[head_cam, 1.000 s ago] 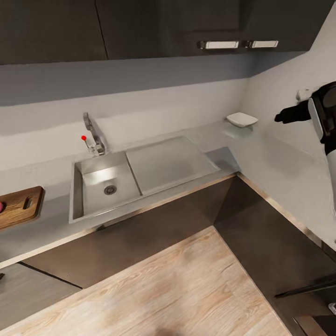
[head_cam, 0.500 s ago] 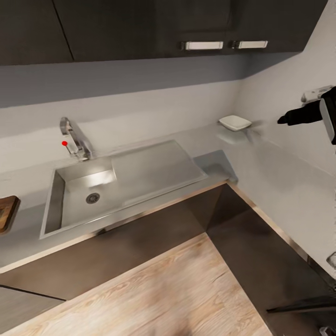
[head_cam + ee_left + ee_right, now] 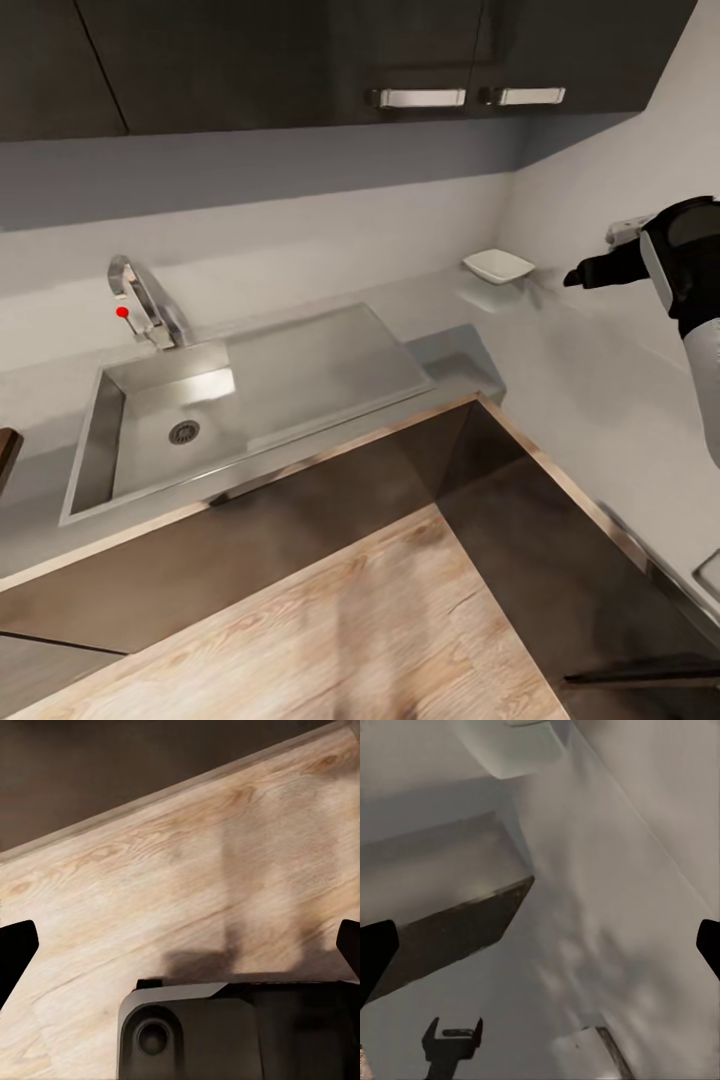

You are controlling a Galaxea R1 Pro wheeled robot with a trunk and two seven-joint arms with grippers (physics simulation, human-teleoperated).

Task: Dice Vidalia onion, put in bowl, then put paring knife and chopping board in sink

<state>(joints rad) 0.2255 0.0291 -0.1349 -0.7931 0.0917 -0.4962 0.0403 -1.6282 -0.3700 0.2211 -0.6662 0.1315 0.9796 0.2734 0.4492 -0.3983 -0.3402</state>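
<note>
The steel sink (image 3: 150, 440) lies at the left of the head view, its basin bare around the round drain (image 3: 184, 432), with the tap (image 3: 140, 300) behind and the flat drainboard (image 3: 320, 365) beside it. A sliver of the chopping board (image 3: 6, 448) pokes in at the left edge. The white bowl (image 3: 498, 265) stands in the countertop's (image 3: 570, 350) back corner, also seen in the right wrist view as the bowl (image 3: 521, 746). My right gripper (image 3: 575, 277) hovers just right of it, open (image 3: 540, 952) and empty. My left gripper (image 3: 180, 949) is open over the floor. Onion and paring knife are out of view.
Dark upper cabinets with metal handles (image 3: 420, 98) hang above the counter. The worktop turns a corner and runs along the right wall. Dark cabinet fronts (image 3: 300, 500) sit below it, with wooden floor (image 3: 350, 620) in front. Part of my base (image 3: 195, 1035) is under the left wrist.
The camera has swung right, so the sink and board slid left and the board is almost out of frame. My right gripper has come closer to the bowl.
</note>
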